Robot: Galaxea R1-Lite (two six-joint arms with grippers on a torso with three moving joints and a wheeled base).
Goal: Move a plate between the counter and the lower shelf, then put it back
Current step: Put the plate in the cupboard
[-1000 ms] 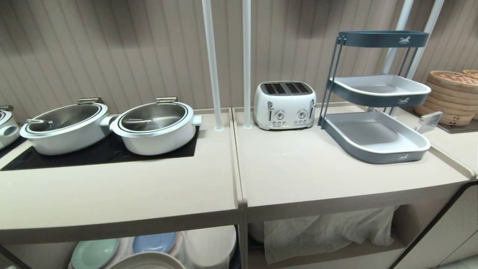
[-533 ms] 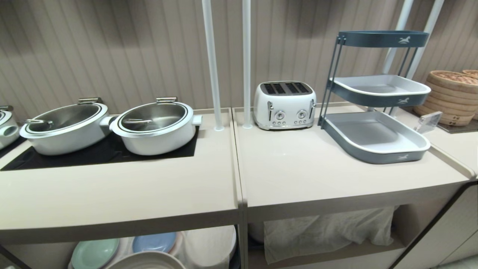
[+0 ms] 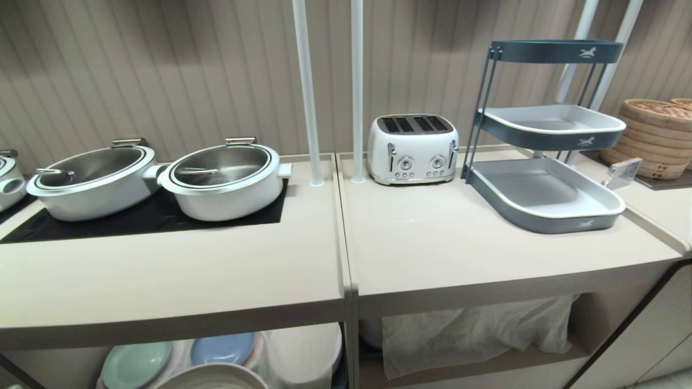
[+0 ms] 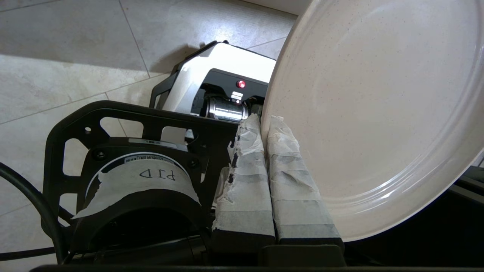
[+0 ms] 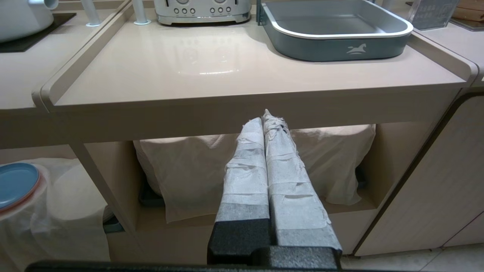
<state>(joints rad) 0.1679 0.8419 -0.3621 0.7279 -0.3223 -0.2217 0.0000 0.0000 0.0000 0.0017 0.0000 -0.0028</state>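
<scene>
Cream plate (image 4: pixel 374 113): left gripper (image 4: pixel 264 124) is pinching its rim (taped fingers (image 4: pixel 291 181) pressed together), plate tilting beside it.

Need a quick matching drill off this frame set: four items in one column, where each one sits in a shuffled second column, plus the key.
Things:
1. cream plate
2. white toaster
3. blue plate
4. two lidded white pots

Places:
A. on the black glass panel of the counter
B. in the lower shelf under the counter
C. pinched at its rim by the left gripper
D. on the adjoining worktop, beside the grey tiered tray stand

Pairs: 1-C, 2-D, 3-B, 4-A
</scene>
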